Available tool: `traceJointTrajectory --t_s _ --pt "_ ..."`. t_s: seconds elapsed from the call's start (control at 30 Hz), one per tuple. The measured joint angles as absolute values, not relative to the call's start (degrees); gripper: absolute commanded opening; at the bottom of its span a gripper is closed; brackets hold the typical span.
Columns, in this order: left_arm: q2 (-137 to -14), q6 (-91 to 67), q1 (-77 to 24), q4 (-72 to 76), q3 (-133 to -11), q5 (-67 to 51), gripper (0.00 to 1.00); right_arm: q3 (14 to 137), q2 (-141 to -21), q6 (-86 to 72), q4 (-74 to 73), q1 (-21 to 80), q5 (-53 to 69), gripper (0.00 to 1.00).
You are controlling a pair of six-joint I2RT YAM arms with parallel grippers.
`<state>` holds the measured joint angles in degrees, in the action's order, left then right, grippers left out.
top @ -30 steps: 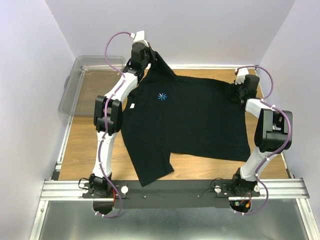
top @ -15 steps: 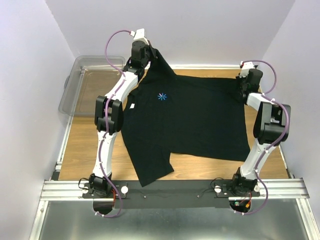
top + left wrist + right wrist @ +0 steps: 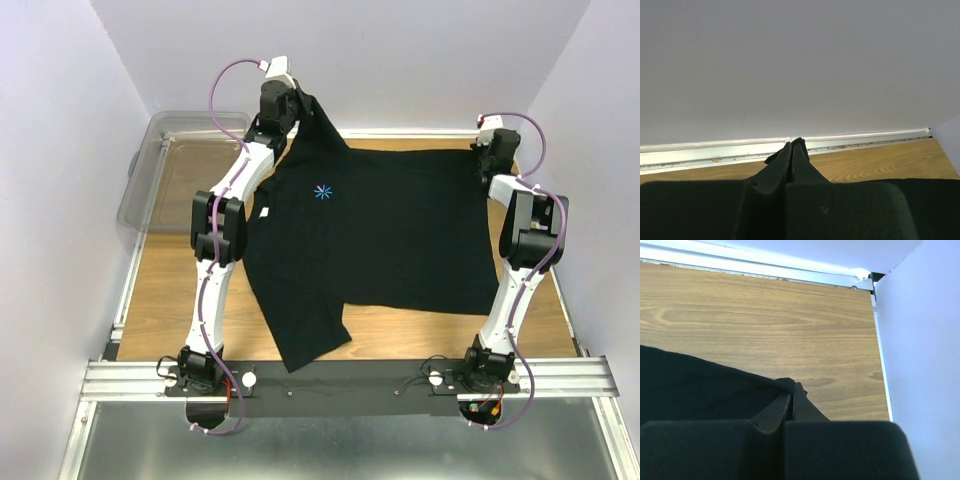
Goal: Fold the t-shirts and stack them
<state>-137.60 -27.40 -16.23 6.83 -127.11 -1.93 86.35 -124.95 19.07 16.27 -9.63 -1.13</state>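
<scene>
The clear plastic bin (image 3: 140,180) is seen far left, apart from the t-shirt (image 3: 390,230), whose far corners are pinched by the outstretched left gripper (image 3: 792,146) and right gripper (image 3: 791,390).

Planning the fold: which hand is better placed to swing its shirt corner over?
Probably left: the left hand holds its t-shirt corner raised; the right hand pinches its corner low, near the table.

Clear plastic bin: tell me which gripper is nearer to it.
Left. The left gripper holds the t-shirt just right of the bin; the right gripper is across the table.
</scene>
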Motion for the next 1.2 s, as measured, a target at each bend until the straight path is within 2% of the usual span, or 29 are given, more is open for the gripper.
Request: traceJointTrajectory --t_s 0.27,0.47,1.2 --pt "-137.4 -26.8 -15.2 11.3 -125.1 -5.0 0.00 86.7 -125.1 18.9 16.5 -10.6 -1.1 0.01" --pt "-135.8 -25.5 -15.0 14.7 -116.4 -6.6 0.00 85.7 -125.1 18.4 17.3 -11.0 0.3 0.01" --pt "-115.7 -21.2 -14.8 23.1 -92.7 -12.3 0.00 79.6 -121.4 17.8 18.9 -11.4 5.2 0.01"
